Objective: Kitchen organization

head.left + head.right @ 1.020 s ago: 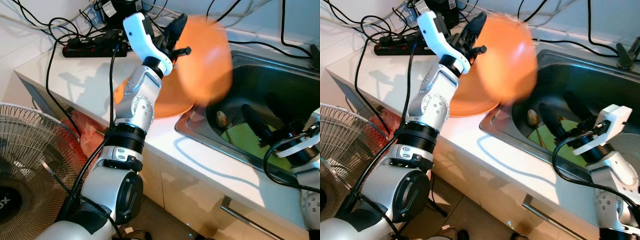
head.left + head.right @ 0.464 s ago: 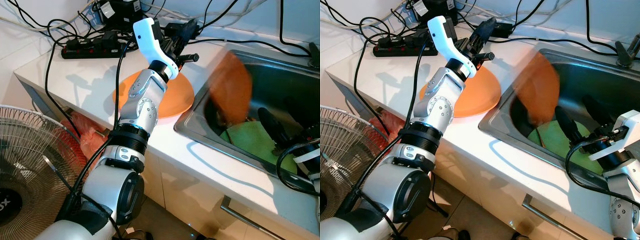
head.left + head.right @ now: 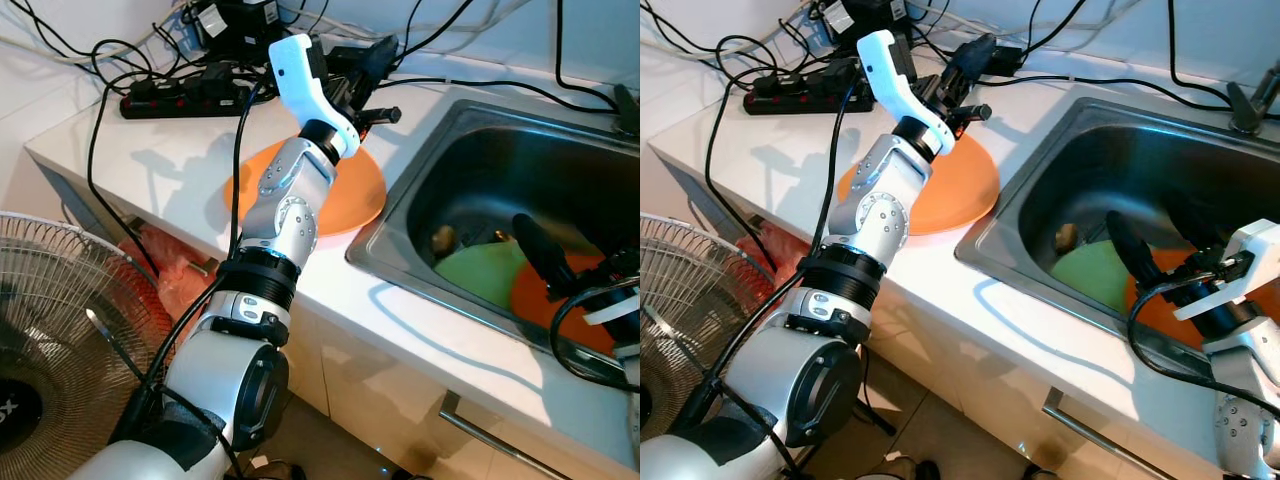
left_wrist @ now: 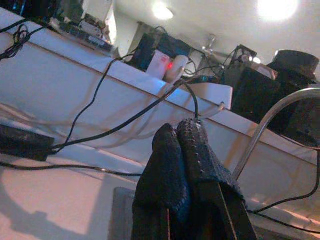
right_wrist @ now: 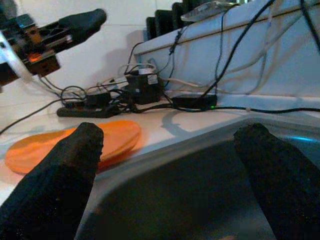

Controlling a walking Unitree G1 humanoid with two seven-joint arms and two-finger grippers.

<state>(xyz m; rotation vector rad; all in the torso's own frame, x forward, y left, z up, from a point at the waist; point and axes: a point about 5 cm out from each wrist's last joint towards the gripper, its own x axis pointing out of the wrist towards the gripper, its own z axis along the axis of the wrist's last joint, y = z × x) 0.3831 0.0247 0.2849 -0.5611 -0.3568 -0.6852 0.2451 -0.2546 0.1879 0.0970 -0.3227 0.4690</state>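
Left tool (image 4: pixel 182 145) pinched — right tool (image 5: pixel 170 170) agape

Legible text: none that I can read in any view.
Fan hub (image 3: pixel 12 408), beside the counter's left end: a white mark at the picture's edge, cut off, unreadable.
Power strip (image 3: pixel 185 97), back edge of the counter: no readable marking.
My arms: no readable label.

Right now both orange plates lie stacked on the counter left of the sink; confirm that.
Wrong. One orange plate on the counter lies left of the sink; the other orange plate lies inside the sink beside the green plate, as the left eye view shows.
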